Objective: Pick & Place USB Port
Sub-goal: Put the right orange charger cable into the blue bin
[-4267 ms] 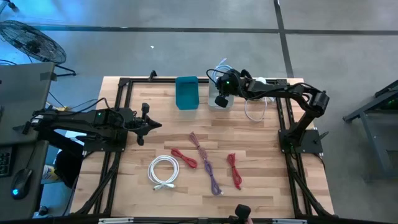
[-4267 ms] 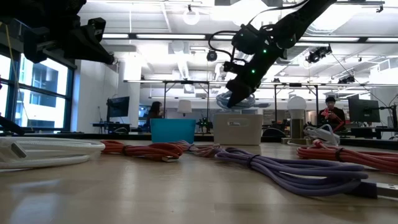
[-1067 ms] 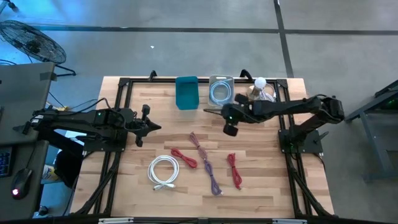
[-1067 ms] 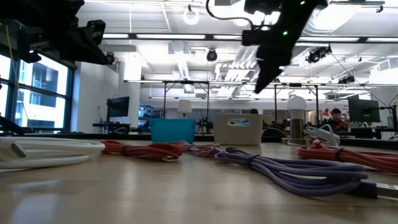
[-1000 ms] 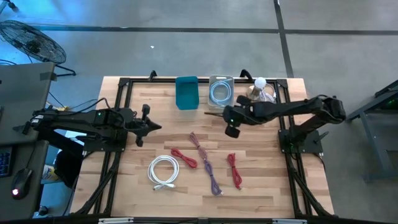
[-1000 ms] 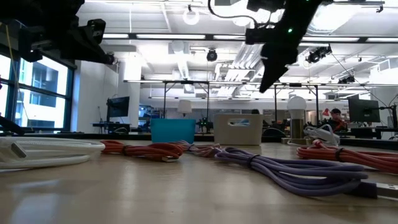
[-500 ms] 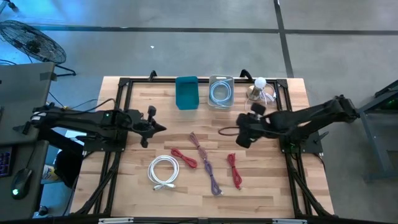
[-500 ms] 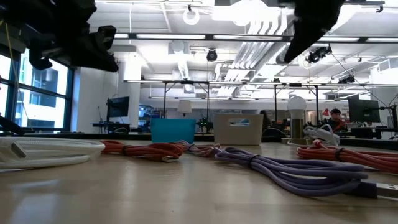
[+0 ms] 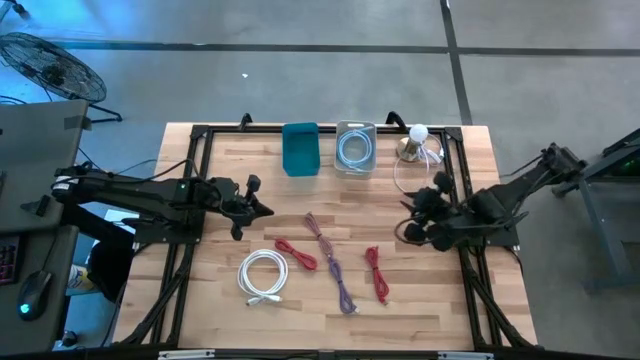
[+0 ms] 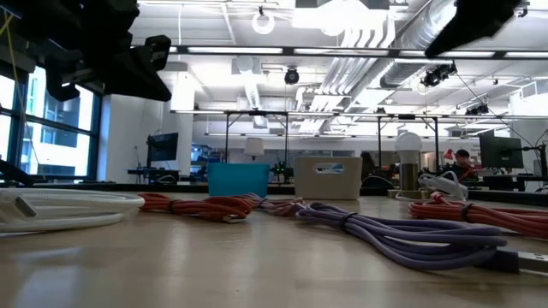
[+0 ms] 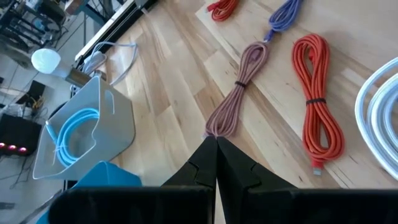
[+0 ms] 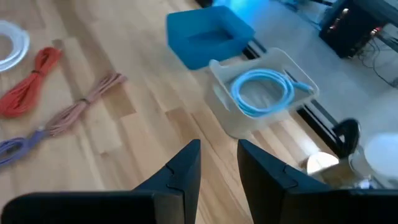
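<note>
Several coiled cables lie flat on the wooden table: a white coil [image 9: 263, 275], a red one [image 9: 296, 253], a pink-brown one [image 9: 319, 227], a purple one [image 9: 340, 281] and a second red one [image 9: 377, 273]. A light blue cable [image 12: 263, 91] lies coiled inside the grey bin [image 9: 354, 149]. My left gripper [image 9: 267, 209] hangs shut above the table, left of the pink-brown cable [image 11: 239, 87]. My right gripper [image 9: 410, 226] is open and holds nothing; it hovers near the table's right edge, pointing toward the bins.
A blue bin [image 9: 300, 149] stands beside the grey bin at the far edge. A lamp with a white bulb [image 9: 418, 134] and a thin white wire sit at the far right corner. Black frame rails run along both sides of the table.
My right arm has drawn back from the table's middle, near the bins, toward the right edge and a little nearer. My left gripper has moved a short way right toward the cables. The cables on the table have stayed where they were, but the light blue one, held over the grey bin before, now lies in it.
</note>
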Tool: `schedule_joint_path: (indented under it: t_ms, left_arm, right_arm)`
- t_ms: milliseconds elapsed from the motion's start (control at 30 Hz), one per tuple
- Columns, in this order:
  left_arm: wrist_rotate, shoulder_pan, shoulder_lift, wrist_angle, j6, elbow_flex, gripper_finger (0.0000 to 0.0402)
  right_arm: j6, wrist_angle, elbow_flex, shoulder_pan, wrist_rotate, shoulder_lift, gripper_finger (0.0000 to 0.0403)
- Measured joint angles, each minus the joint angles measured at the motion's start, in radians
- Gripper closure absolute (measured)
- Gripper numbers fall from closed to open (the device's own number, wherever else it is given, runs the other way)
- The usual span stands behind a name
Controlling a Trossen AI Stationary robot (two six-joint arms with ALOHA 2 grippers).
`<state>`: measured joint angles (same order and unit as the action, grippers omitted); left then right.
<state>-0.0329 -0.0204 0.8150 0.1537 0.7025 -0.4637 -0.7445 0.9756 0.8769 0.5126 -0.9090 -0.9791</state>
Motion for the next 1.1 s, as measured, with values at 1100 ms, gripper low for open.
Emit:
schedule_joint_path:
  t_ms: [1100]
  left_arm:
    - [0.0,0.0,0.0,-0.034,-0.007,0.0,0.0401]
  right_arm:
    - [0.307,-1.311,-0.865,0.048,0.406,0.469,0.0305]
